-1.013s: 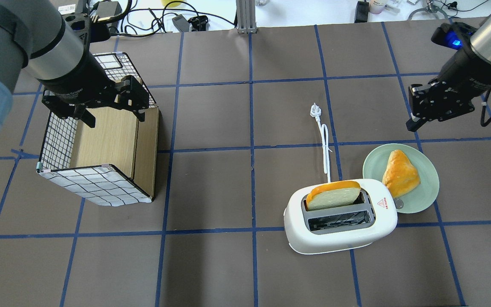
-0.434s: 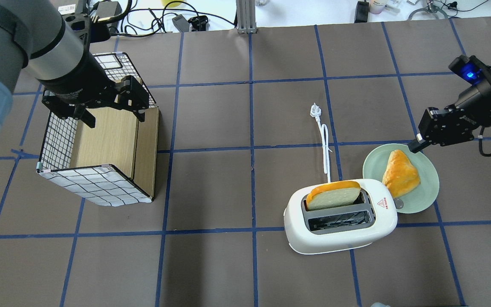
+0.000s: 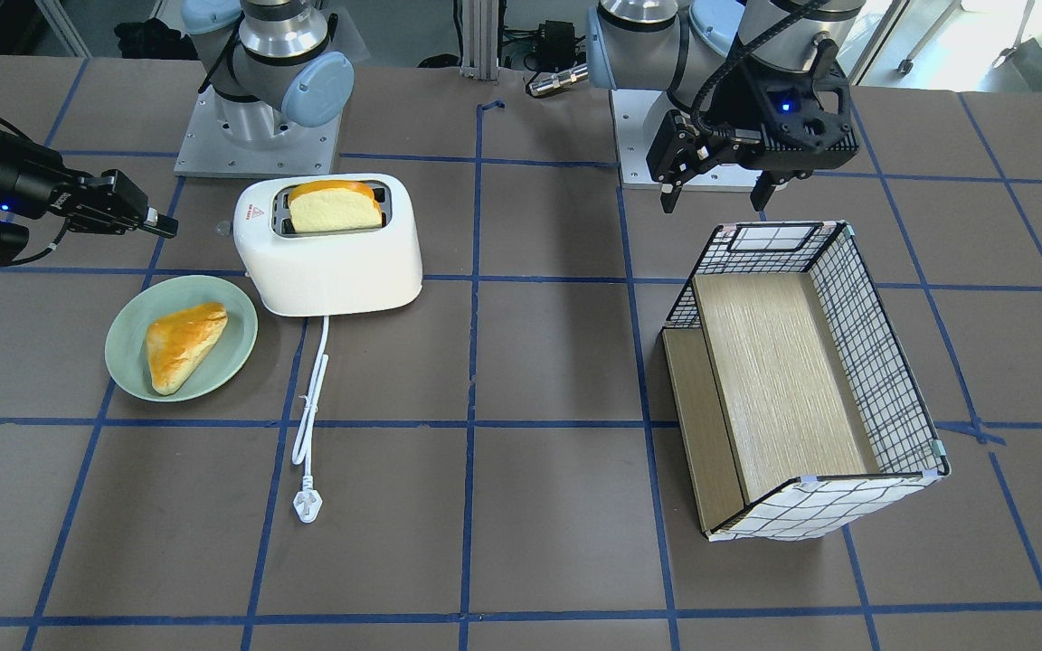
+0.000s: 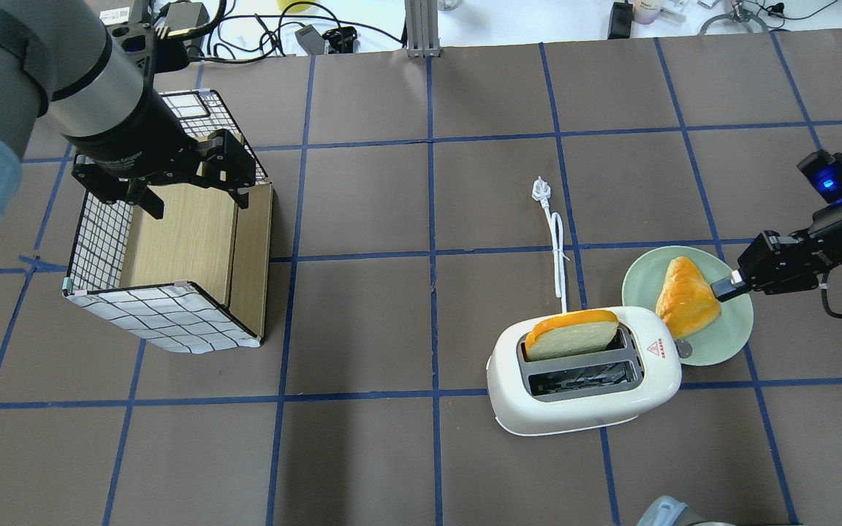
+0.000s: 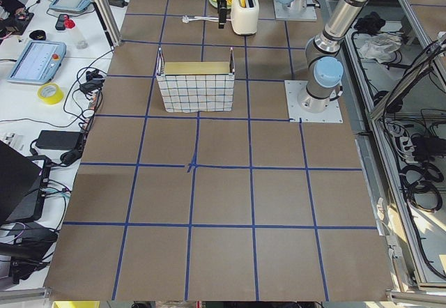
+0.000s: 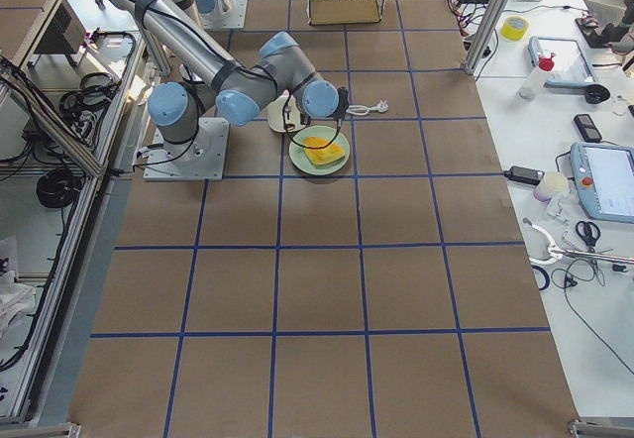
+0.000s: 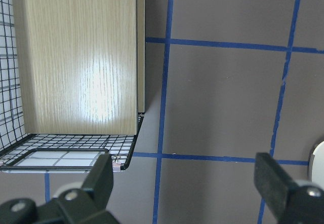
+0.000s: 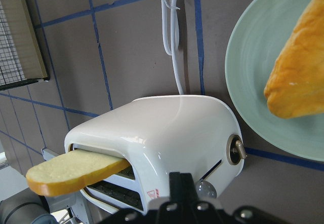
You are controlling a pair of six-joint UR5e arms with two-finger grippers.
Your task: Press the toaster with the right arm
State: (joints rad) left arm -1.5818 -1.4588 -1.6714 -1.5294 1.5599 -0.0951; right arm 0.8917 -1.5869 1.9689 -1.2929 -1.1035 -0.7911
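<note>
The white two-slot toaster (image 4: 585, 387) stands at the near right of the table, with a bread slice (image 4: 571, 332) sticking out of its far slot. It also shows in the front view (image 3: 331, 262) and close below the right wrist camera (image 8: 167, 127), where its side lever knob (image 8: 236, 150) shows. My right gripper (image 4: 721, 290) is shut and empty. It hovers over the green plate's right side, pointing towards the toaster's lever end, apart from it. My left gripper (image 4: 194, 199) is open and empty above the basket.
A green plate (image 4: 731, 332) with a golden pastry (image 4: 686, 296) sits right beside the toaster's lever end. The toaster's white cord and plug (image 4: 540, 190) lie on the far side. A wire basket with a wooden shelf (image 4: 172, 248) stands at the left.
My right gripper has moved nearer and lower, from the far right of the table to above the plate's right side. The left arm, toaster and bread have not moved.
</note>
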